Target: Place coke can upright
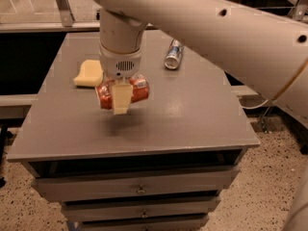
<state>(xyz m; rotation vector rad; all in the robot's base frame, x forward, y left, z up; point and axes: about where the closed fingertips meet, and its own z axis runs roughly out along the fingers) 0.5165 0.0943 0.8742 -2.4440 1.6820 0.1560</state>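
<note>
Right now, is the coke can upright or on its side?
On its side. The coke can is clamped crosswise in the tool over the table, its red body sticking out both sides.

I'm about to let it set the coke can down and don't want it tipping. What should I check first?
1. Grip: gripper, above the table's front left, shut on the coke can: ok.
2. Can upright: it lies sideways between the fingers: not ok.
3. Can off the table: the shadow beneath suggests it is lifted: ok.
4. Landing spot below: bare tabletop: ok.
5. Neighbours: sponge to the left and silver can at the back, both apart from the spot: ok.
</note>
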